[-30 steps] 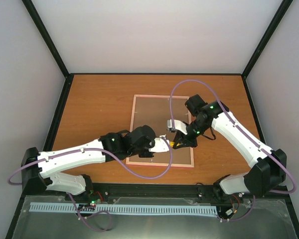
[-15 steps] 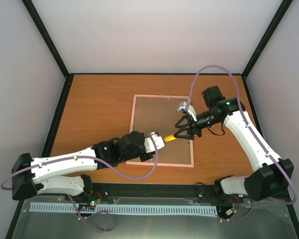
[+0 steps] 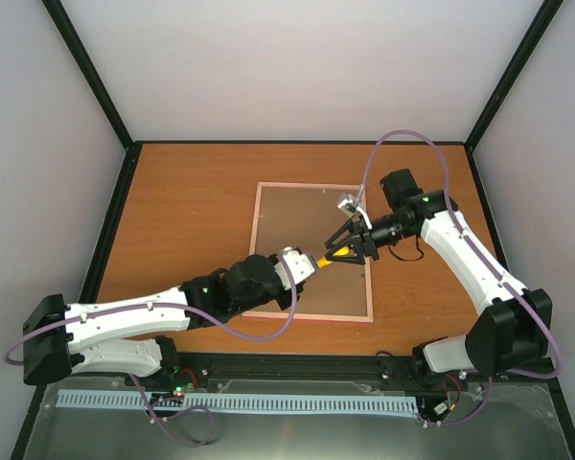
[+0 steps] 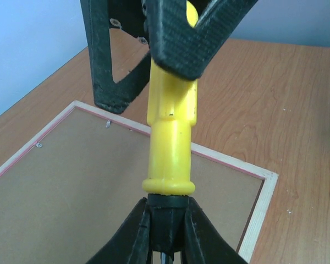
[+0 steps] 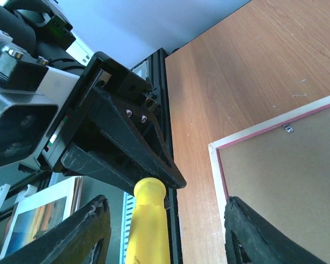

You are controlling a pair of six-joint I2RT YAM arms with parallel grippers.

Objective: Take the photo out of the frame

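Observation:
The frame (image 3: 257, 251) lies face down on the table, its pink-edged border (image 4: 261, 203) around a brown backing panel (image 3: 297, 220). The photo is hidden beneath that panel. Above the frame's right side my left gripper (image 3: 307, 265) is shut on the black collar of a yellow-handled screwdriver (image 3: 328, 257). In the left wrist view the handle (image 4: 170, 137) rises from my left gripper (image 4: 166, 206). My right gripper (image 3: 343, 249) stands open, its fingers on either side of the handle (image 5: 148, 220) without touching it.
Small metal clips (image 4: 108, 124) sit along the backing's edge near the frame's rim (image 5: 213, 165). The black rail of the table's near edge (image 5: 170, 99) shows behind my left gripper's fingers (image 5: 132, 148). Bare wooden tabletop (image 3: 182, 211) surrounds the frame.
My right gripper has opened and let go of the screwdriver, and has risen a little. My left gripper has stayed in about the same place over the frame, holding the screwdriver.

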